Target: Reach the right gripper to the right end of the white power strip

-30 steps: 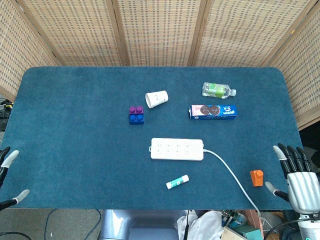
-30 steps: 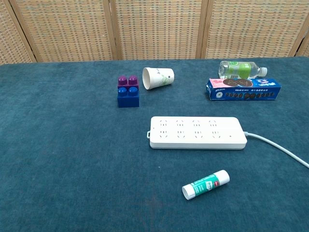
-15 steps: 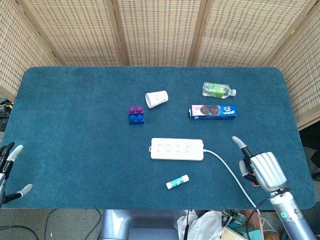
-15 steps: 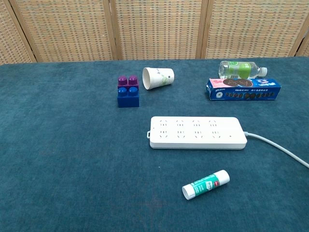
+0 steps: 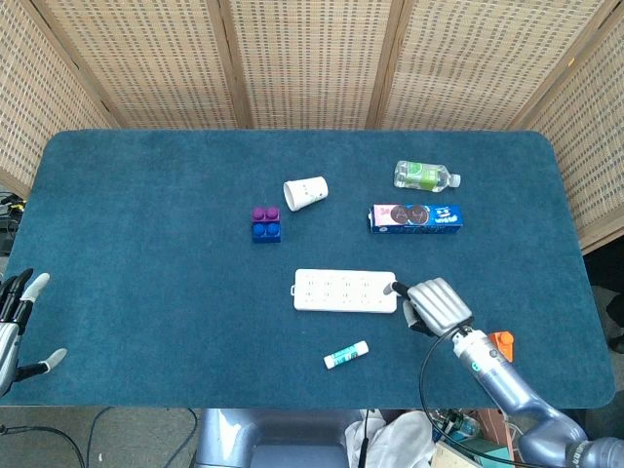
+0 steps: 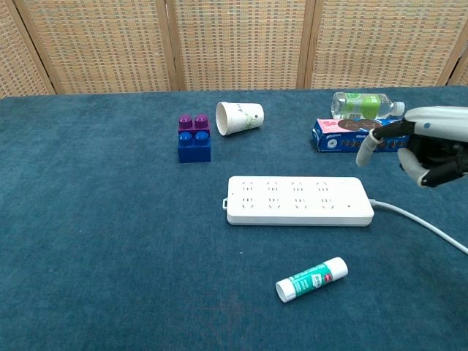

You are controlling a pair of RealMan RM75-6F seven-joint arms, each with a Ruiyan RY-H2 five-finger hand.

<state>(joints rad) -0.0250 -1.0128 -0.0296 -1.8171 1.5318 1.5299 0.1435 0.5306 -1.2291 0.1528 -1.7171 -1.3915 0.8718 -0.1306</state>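
The left hand, fingers spread and holding nothing, sits at the table's near-left edge, partly cut off. The flat, rounded white strip lies mid-cloth on blue felt, with 2 stacked blocks up-left of it. The right hand, silver, holding nothing, fingers loosely curled, hovers over the strip's right end, hiding the cord's start; 0.5 s ago it was farther right.
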